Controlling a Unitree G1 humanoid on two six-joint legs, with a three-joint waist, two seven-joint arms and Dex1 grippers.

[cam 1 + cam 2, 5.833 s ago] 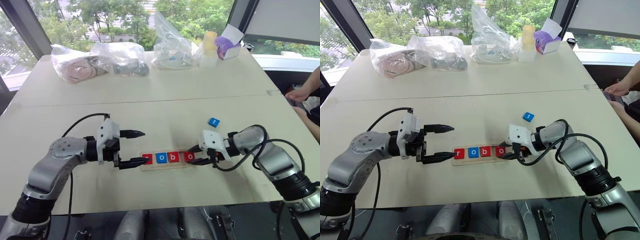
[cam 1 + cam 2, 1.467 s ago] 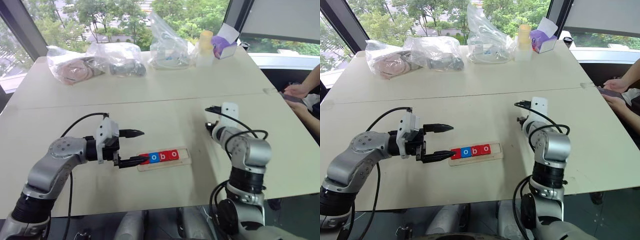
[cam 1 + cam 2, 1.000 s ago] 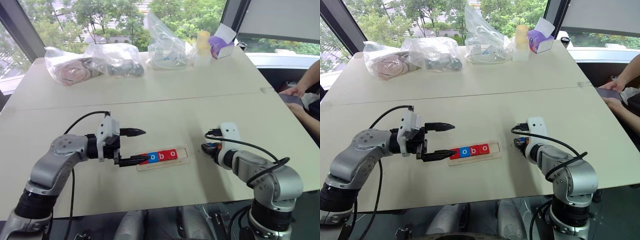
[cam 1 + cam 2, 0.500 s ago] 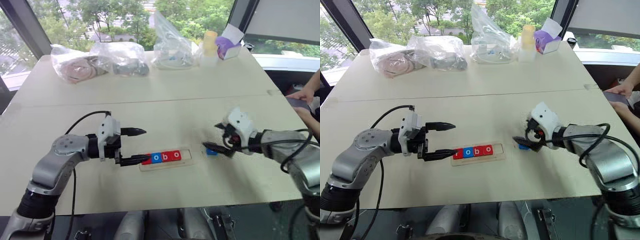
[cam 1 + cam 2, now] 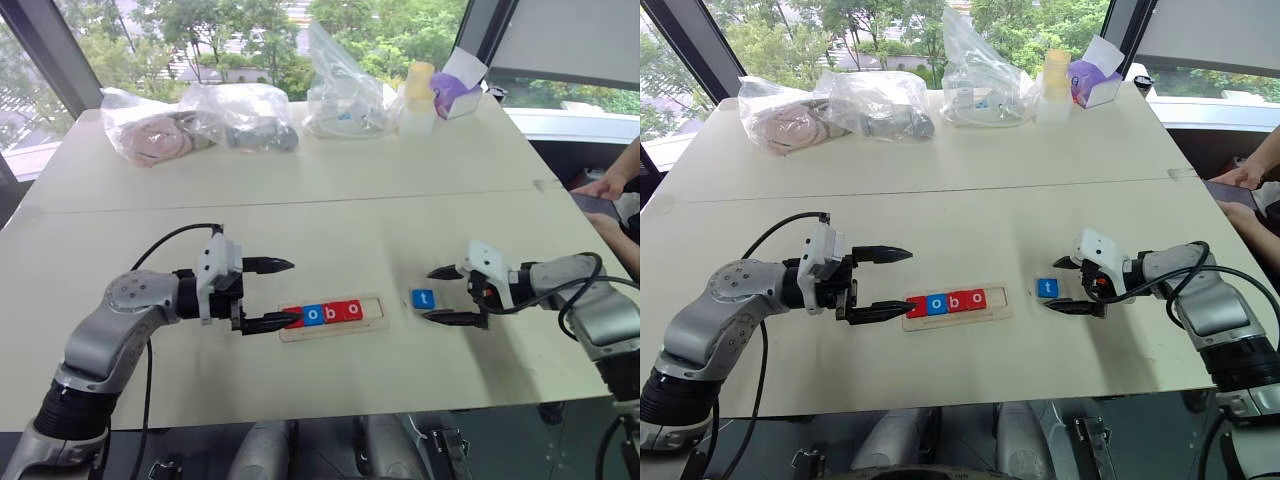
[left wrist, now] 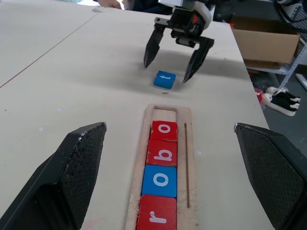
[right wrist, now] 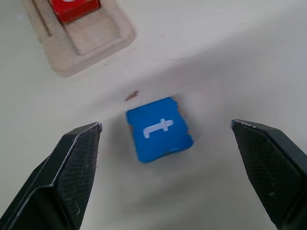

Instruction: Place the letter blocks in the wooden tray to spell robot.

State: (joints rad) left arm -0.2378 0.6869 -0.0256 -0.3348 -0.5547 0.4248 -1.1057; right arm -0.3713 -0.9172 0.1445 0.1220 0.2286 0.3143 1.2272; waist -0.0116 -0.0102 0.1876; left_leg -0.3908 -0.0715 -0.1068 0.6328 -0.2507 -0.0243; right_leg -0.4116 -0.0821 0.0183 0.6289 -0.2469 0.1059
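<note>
**Blue "t" tile released beside the tray**

The right gripper (image 5: 442,295) has let go of the blue "t" block (image 5: 422,298); its fingers now stand spread, and the tile lies flat on the bench (image 5: 330,220), right of centre. The wooden tray (image 5: 333,316) holds tiles reading "r o b o". The left gripper (image 5: 283,293) stays open at the tray's left end.

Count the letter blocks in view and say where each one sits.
5. Four sit in the wooden tray: red r, blue o, red b, red o. The blue t lies on the table beyond the tray's empty end.
</note>
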